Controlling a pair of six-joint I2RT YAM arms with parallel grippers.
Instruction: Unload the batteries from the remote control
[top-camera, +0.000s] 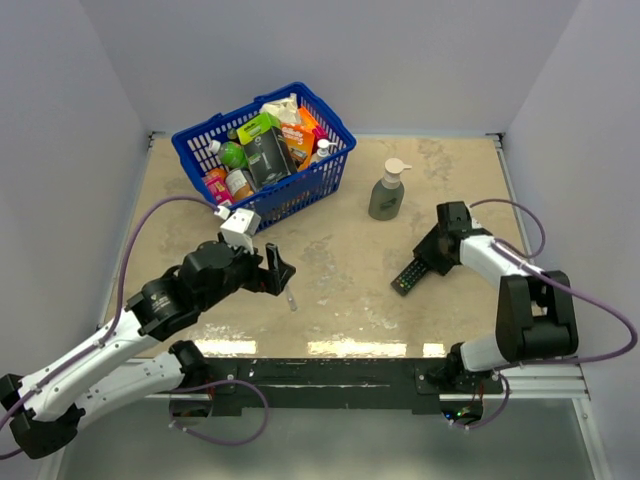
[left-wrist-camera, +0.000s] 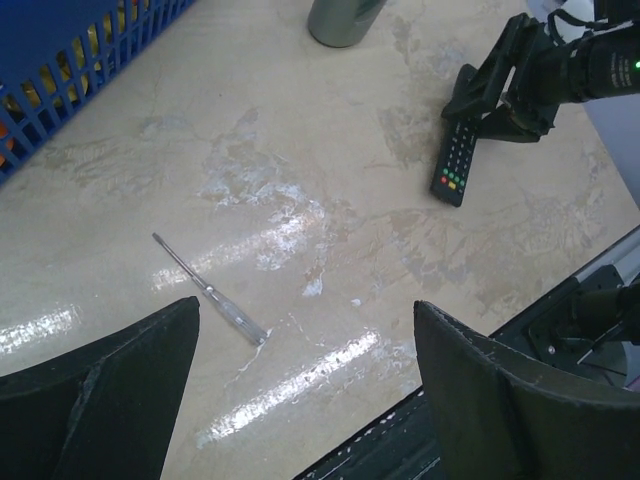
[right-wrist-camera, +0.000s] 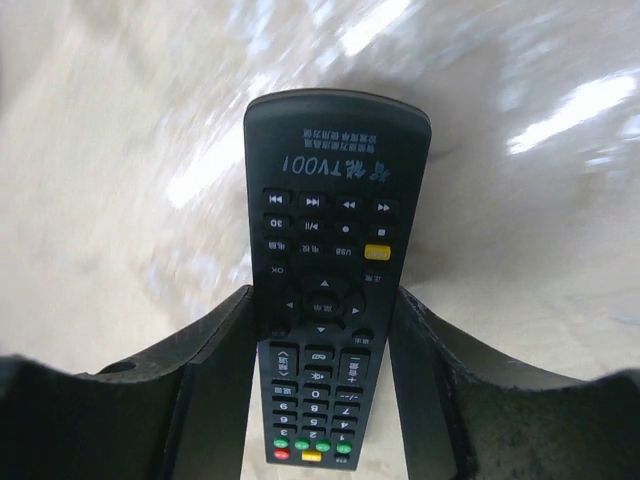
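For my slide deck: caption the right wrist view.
Right claw clamps the remote control by its sides, buttons facing the camera.

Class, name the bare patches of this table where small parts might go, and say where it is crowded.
Bare: the middle of the table, between the screwdriver and the remote control; the far right corner behind the soap bottle. Crowded: the blue basket at far left, and around the right tool.

Your left arm (top-camera: 110, 345) stretches from near left toward centre, left gripper (top-camera: 280, 272) tilted down, jaws wide apart, holding nothing. Your right arm (top-camera: 500, 262) folds back at right, right gripper (top-camera: 418, 262) angled near-left, fingers (right-wrist-camera: 215, 350) clamping the remote control (right-wrist-camera: 330, 200) by its sides.
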